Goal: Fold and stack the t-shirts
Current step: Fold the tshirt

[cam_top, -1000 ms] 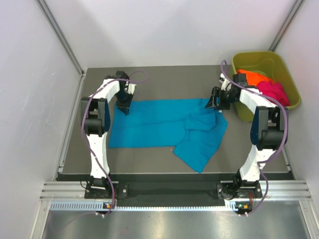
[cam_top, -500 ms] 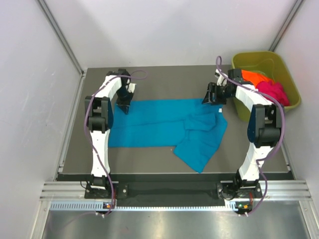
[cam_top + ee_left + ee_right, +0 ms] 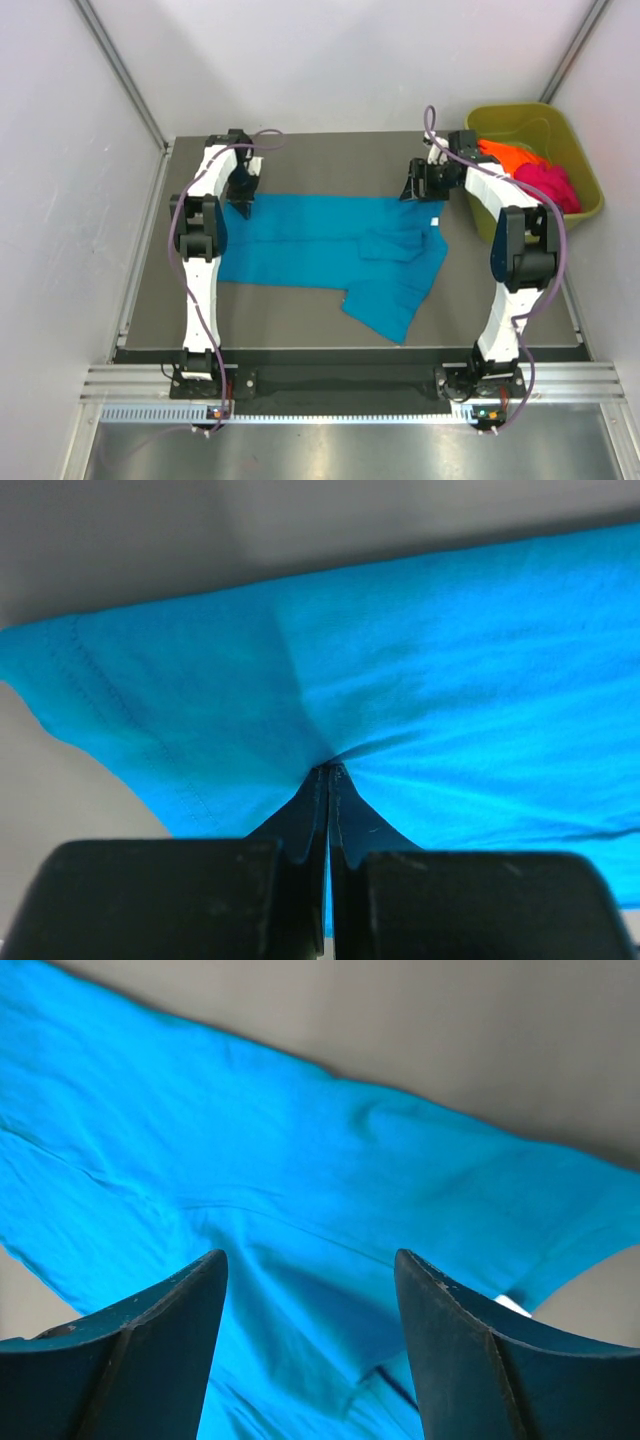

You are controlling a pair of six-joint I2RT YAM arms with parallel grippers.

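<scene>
A teal-blue t-shirt (image 3: 330,245) lies spread across the dark table, its right part bunched and folded toward the front. My left gripper (image 3: 240,190) is shut on the shirt's far-left edge; the left wrist view shows the cloth (image 3: 450,660) pinched and puckering between the closed fingertips (image 3: 329,770). My right gripper (image 3: 418,188) hovers open over the shirt's far-right edge, near a small white label (image 3: 436,222). In the right wrist view its fingers (image 3: 310,1260) stand wide apart above the teal cloth (image 3: 300,1160), holding nothing. Orange (image 3: 505,155) and magenta-pink (image 3: 548,185) t-shirts lie in the tub.
An olive-green plastic tub (image 3: 592,195) stands at the table's back right, just beyond the right arm. White walls close in the table on the left, right and back. Bare table (image 3: 330,165) shows behind the shirt and along the front.
The left gripper has shut on the shirt's far-left edge and drawn it toward the back. The right gripper drifted back and slightly left, staying open. The shirt's far edge shifted back.
</scene>
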